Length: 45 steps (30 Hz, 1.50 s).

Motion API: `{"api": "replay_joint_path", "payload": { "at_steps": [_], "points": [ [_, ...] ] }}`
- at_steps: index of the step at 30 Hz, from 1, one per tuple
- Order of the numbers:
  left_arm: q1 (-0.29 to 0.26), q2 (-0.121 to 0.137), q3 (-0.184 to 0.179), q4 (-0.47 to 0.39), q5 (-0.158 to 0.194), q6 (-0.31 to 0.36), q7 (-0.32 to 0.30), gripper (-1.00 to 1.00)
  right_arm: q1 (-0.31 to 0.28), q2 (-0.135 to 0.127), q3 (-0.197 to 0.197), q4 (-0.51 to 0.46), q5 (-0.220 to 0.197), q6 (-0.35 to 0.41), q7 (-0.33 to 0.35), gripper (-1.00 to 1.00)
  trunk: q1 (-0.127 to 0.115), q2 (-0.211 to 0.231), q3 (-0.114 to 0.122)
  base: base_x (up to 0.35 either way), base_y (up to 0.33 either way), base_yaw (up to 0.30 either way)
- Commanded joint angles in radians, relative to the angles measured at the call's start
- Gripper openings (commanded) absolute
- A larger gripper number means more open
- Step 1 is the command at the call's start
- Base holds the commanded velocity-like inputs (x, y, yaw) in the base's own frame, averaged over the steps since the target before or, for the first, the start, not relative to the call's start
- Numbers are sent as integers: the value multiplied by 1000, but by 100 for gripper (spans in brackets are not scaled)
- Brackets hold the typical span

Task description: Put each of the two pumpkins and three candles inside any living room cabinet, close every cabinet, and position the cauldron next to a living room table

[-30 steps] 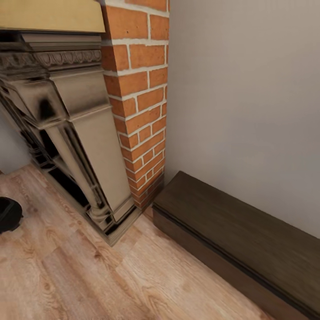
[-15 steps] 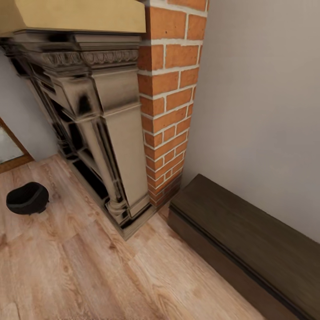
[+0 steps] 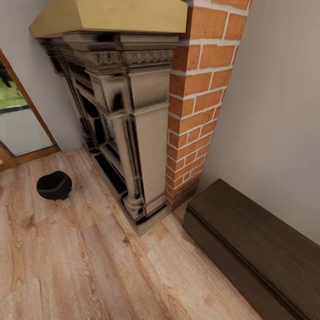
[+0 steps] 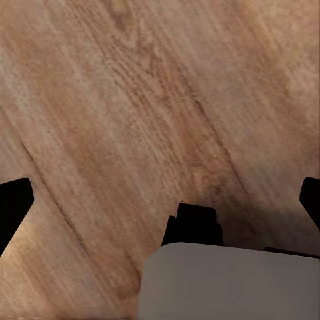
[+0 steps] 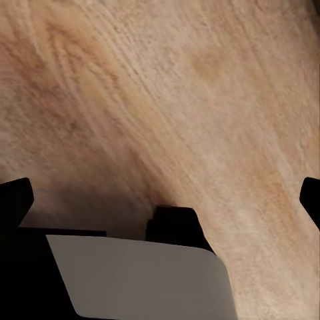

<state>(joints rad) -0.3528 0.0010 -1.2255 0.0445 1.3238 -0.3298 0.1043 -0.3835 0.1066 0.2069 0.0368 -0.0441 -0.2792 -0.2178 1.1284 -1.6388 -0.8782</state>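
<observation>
Left gripper: spread wide over bare plank floor, nothing held.
Right gripper: likewise spread wide above the floor, empty.
Cabinet: seen closed along the wall, just beside the brick column.
Cauldron: standing on the floor, well apart from the cabinet, near the fireplace; no table is seen beside it.
Progress: judged that the cauldron is not yet placed; the state of the pumpkins and candles cannot be told.

The wood-plank floor carries the black cauldron (upright) and the low dark cabinet.
</observation>
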Motion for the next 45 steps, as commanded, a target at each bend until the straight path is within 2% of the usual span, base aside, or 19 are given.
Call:
{"api": "replay_joint_path", "payload": {
  "at_steps": [1, 16, 18, 23, 36, 42, 45],
  "points": [
    [0, 0, 1, 0, 0, 0, 0, 100, 0, 0, 0, 0, 0, 0, 0, 100, 0, 0, 0, 0, 0, 290],
    [0, -3, 1, -1, 1, 0, 0, 100, 0, -3, 0, 5, -7, 12, -6, 100, 0, 0, 0, 0, 0, 290],
    [0, -19, 1, -3, 1, 0, 0, 100, 0, -2, 0, 11, -6, 15, -10, 100, 0, 0, 0, 0, 0, 290],
    [0, -22, 1, -4, 1, 0, -1, 100, 0, -2, 0, 13, -6, 10, -10, 100, 0, 0, 0, 0, 0, 290],
    [0, -39, 3, -15, 3, 3, -1, 100, 26, -55, -6, 3, -13, 2, 40, 100, 0, 0, 3, 0, 0, 290],
    [0, -40, 3, -15, 3, 6, -2, 100, 27, -58, -7, 2, -13, 2, 42, 100, 0, 0, 6, 0, 0, 290],
    [0, -39, 3, -15, 3, 33, -3, 100, 27, -59, -7, 2, -14, 2, 42, 100, 0, 0, 7, 0, 0, 290]
  ]
}}
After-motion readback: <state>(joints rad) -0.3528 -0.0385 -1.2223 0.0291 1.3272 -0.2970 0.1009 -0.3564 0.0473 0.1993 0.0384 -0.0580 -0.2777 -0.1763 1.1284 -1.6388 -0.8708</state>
